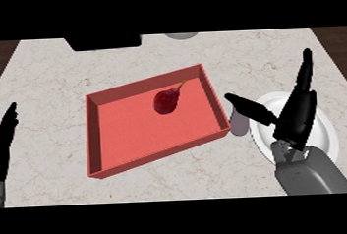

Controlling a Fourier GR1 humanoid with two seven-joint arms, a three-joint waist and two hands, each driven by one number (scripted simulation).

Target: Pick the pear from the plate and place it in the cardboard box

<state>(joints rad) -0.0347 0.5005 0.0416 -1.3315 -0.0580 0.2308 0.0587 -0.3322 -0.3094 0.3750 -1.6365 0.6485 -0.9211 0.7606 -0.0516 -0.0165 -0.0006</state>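
Observation:
A dark red pear [166, 100] with a thin stem lies inside the shallow reddish cardboard box [103, 100], toward its far right part. The white plate [324, 134] sits to the right of the box, partly covered by my right hand [292, 117]. That hand is open above the plate, fingers straight and pointing away, thumb spread toward the box's right wall. It holds nothing. My left hand [2, 139] rests open at the left edge, fingers up, apart from the box.
A black object [104, 42] sits at the counter's far edge, and a grey round thing [181, 35] beside it. Dark floor shows past the marble counter's left and right far corners.

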